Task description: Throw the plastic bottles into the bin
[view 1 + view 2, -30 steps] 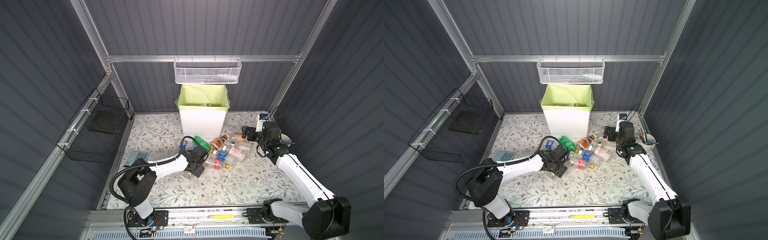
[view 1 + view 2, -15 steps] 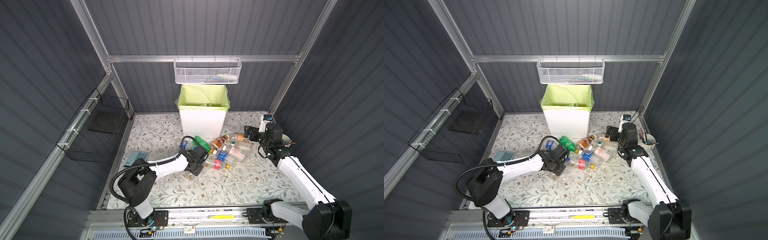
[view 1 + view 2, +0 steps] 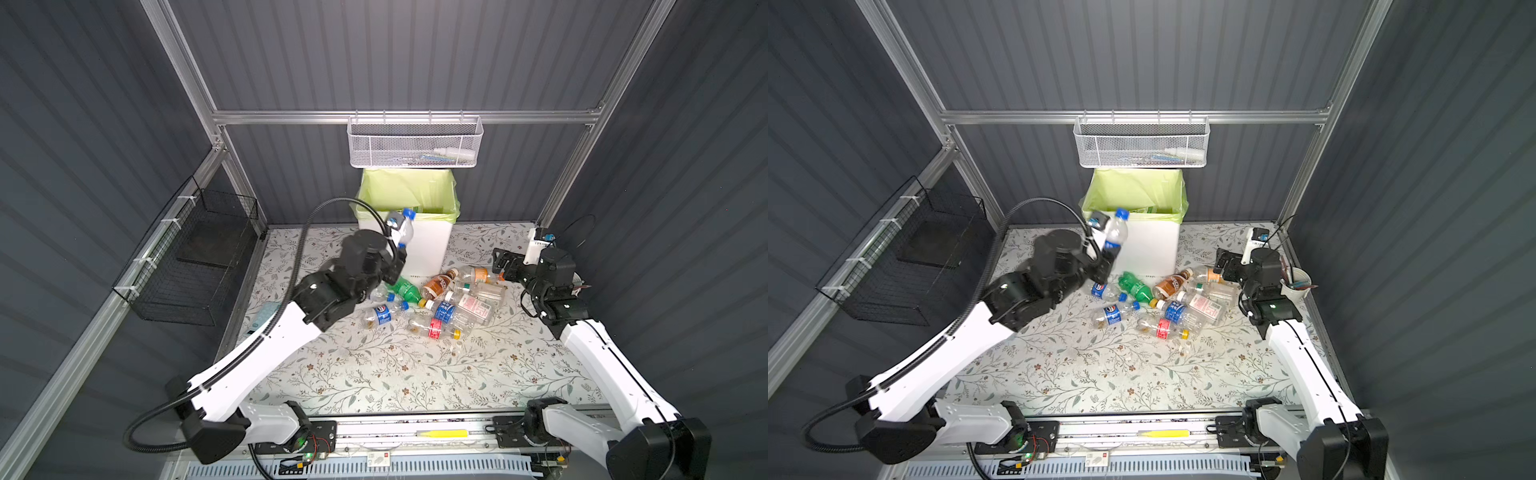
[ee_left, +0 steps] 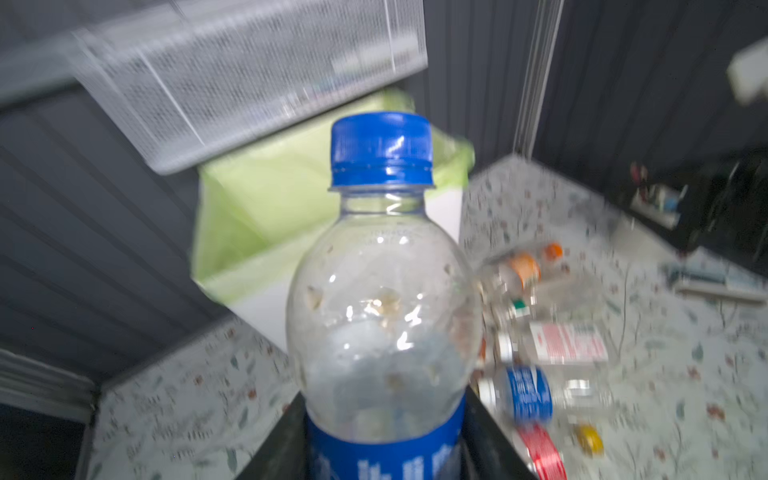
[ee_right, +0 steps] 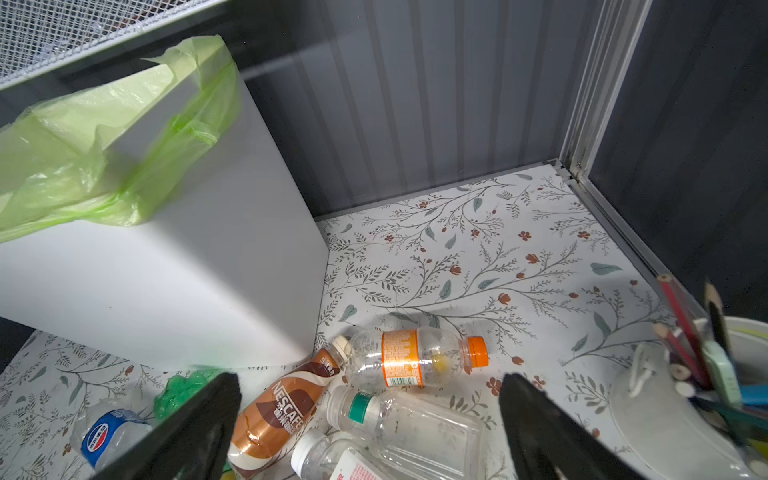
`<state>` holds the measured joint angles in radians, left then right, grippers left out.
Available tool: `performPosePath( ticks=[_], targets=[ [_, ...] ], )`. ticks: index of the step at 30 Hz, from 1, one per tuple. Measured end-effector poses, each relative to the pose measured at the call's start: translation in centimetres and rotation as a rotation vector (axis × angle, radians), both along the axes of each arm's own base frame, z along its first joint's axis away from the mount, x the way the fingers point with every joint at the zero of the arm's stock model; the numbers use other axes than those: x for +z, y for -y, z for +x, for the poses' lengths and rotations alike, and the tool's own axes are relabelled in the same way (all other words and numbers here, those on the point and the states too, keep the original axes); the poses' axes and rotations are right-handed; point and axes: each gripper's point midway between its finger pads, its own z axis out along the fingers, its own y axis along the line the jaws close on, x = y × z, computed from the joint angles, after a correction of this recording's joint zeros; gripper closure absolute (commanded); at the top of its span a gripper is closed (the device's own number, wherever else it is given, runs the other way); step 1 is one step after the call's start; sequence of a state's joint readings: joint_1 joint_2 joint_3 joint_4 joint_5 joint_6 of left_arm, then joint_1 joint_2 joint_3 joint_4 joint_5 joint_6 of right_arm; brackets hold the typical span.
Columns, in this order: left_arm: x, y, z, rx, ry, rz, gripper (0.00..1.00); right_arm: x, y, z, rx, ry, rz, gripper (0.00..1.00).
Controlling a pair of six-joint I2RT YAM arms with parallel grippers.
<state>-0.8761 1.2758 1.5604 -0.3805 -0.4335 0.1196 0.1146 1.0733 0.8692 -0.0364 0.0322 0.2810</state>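
Our left tool [image 3: 395, 257] is clamped on a blue-capped bottle [image 3: 401, 227], held cap-up in the air beside the bin's [image 3: 424, 249] near left corner. Our right tool [image 3: 501, 266] gapes wide, empty, over the other bottles [image 3: 451, 305] lying on the worktop [image 3: 395, 374] before the bin.

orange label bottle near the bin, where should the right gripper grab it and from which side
I'd grip the orange label bottle across its labelled middle, from above, wrist turned so the open right gripper spans its width. It lies flat on its side; the Nescafe bottle crowds its base, and the cap end tapers.
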Motion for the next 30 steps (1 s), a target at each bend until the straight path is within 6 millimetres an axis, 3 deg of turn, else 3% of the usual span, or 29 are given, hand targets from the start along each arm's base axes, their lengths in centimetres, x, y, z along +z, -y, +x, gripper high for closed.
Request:
performPosePath(
  ticks=[2,5,7,9,12,14,16,18,20,22,24,28,30],
  targets=[
    [6.1,-1.2,-0.7,0.008,0.167,-0.095,0.46,0.2,0.0,-0.1,0.002,0.009,0.002,0.01],
    [12.2,-1.5,-0.8,0.015,0.32,-0.181,0.45,0.1,0.0,-0.6,0.003,0.012,0.003,0.01],
    [14.7,-0.8,0.4,0.015,0.379,-0.219,0.43,0.1,0.0,-0.9,0.004,0.016,0.004,0.01],
    [14.6,0.7,2.8,0.01,0.387,-0.226,0.35,0.2,0.0,-1.0,0.006,0.021,0.005,0.01],
    [10.6,3.1,9.3,0.015,0.306,-0.207,0.22,0.4,-0.1,-1.1,0.013,0.026,0.008,0.01],
    [4.7,5.4,14.6,0.027,0.189,-0.139,0.11,0.4,-0.2,-1.1,0.017,0.024,0.008,0.01],
    [-1.2,6.8,18.3,0.043,0.081,-0.071,0.01,0.4,-0.2,-1.1,0.019,0.024,0.008,0.01],
    [-5.8,7.5,19.8,0.046,-0.008,-0.009,0.0,0.3,-0.1,-1.2,0.016,0.021,0.008,0.01],
    [-7.2,7.6,19.6,0.037,-0.039,0.012,0.0,0.3,0.1,-1.2,0.009,0.018,0.008,0.01],
    [-5.0,7.3,18.6,0.028,-0.006,-0.011,0.0,0.3,0.4,-1.3,-0.002,0.017,0.012,0.01],
    [-1.1,6.3,16.9,0.023,0.06,-0.056,0.0,0.2,0.6,-1.3,-0.012,0.014,0.018,0.01],
    [7.7,2.5,11.9,0.023,0.226,-0.18,0.0,-0.7,0.7,-1.4,-0.024,-0.007,0.031,0.01],
    [10.1,0.9,10.0,0.026,0.279,-0.222,0.0,-0.9,0.8,-1.5,-0.025,-0.012,0.032,0.01]
  ],
)
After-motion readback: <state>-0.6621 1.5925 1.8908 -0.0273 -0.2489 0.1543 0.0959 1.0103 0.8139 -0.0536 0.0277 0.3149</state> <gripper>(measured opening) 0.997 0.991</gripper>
